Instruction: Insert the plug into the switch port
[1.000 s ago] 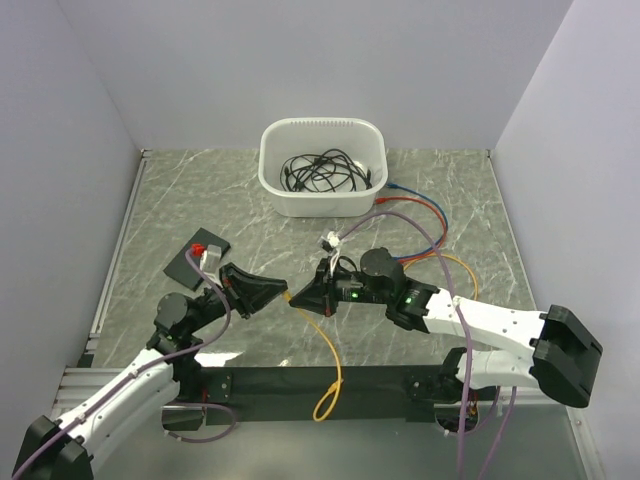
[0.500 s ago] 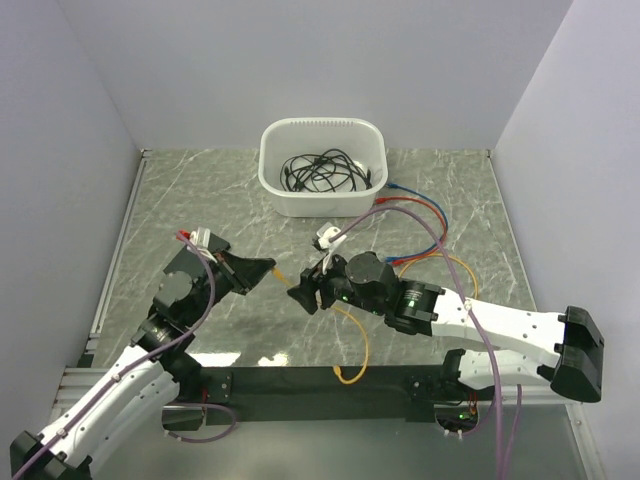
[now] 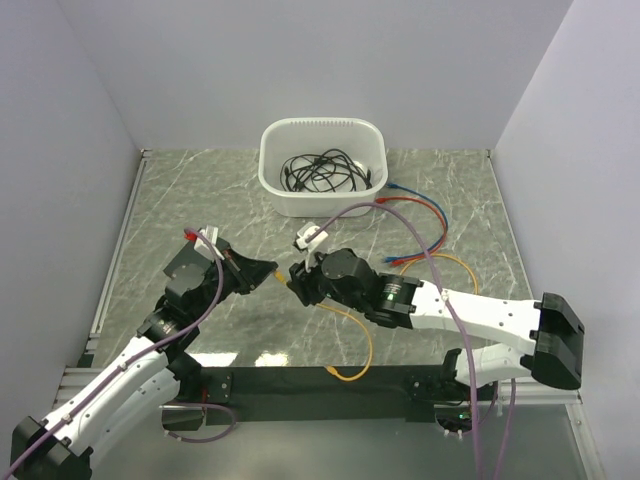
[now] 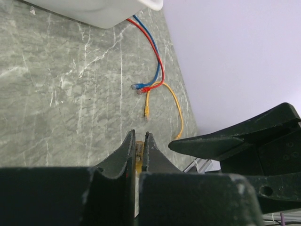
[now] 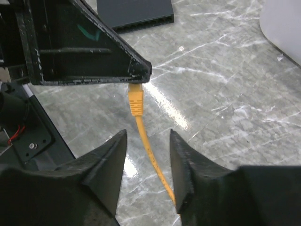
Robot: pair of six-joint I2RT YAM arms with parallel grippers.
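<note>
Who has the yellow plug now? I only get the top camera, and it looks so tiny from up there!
Observer: The left fingers are pinched shut on the yellow plug; it pokes out under their tip.
Operator: What about the other fingers?
Observer: The right fingers are open, one on each side of the yellow cable, not squeezing it.
Operator: Where is the black box?
Observer: The switch lies flat on the table beyond the left fingers; the plug is not in it.
</note>
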